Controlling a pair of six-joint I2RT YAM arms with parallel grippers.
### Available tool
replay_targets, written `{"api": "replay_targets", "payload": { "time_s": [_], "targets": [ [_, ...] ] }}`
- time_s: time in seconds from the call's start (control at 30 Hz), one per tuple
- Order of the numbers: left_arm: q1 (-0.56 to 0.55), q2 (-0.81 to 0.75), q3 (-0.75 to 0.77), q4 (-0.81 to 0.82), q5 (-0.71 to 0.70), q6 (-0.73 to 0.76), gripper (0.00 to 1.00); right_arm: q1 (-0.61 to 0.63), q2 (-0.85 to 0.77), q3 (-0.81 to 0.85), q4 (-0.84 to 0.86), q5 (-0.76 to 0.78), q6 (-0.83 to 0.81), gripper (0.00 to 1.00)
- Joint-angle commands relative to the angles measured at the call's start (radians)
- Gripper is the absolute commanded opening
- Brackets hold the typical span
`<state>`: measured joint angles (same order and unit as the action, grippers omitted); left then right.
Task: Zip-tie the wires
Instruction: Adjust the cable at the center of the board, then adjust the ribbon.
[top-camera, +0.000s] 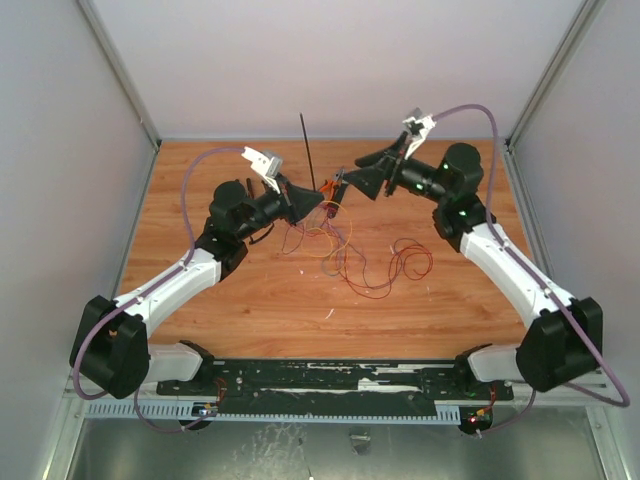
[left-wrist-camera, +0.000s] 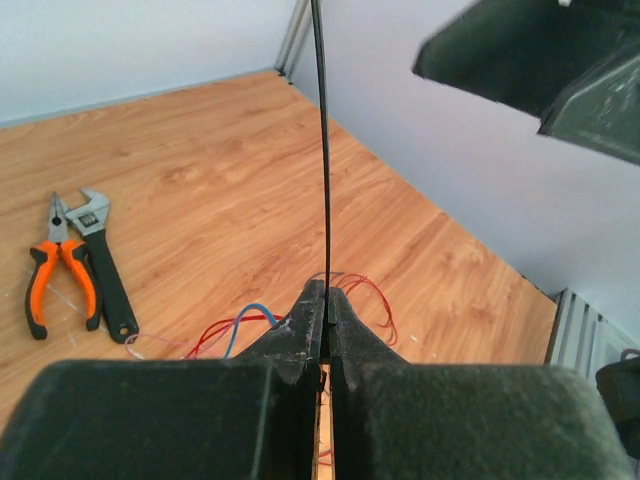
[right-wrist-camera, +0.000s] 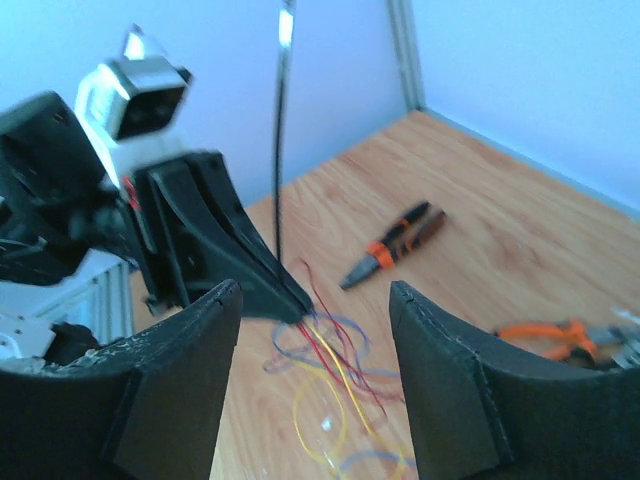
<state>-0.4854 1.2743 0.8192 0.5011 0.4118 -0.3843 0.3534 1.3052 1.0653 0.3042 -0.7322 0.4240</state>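
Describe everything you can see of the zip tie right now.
The zip tie is a thin, straight black strip, plastic by its look, standing nearly upright above the table. Its lower end is pinched between the shut fingers of the left hand. The rest rises free, and its tip runs out of the top of the left wrist view. Its head cannot be seen. The wires sit just below the grip; whether they touch the strip cannot be told.
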Motion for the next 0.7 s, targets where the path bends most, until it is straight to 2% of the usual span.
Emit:
{"api": "replay_targets", "payload": {
  "time_s": [0.0, 0.33, 0.53, 0.67],
  "targets": [
    [0.005, -0.002, 0.018, 0.07, 0.059, -0.003, 0.0, 0.074, 0.101, 0.108, 0.05, -0.003, 0.083, 0.63],
    [-0.003, -0.001, 0.016, 0.083, 0.088, 0.0, 0.0, 0.148, 0.206, 0.151, 0.107, -0.046, 0.124, 0.61],
    [-0.01, 0.009, 0.018, 0.084, 0.09, -0.004, 0.0, 0.17, 0.237, 0.165, 0.135, -0.081, 0.141, 0.5],
    [-0.015, 0.012, 0.017, 0.088, 0.088, -0.007, 0.0, 0.174, 0.257, 0.174, 0.142, -0.093, 0.15, 0.34]
  ]
}}
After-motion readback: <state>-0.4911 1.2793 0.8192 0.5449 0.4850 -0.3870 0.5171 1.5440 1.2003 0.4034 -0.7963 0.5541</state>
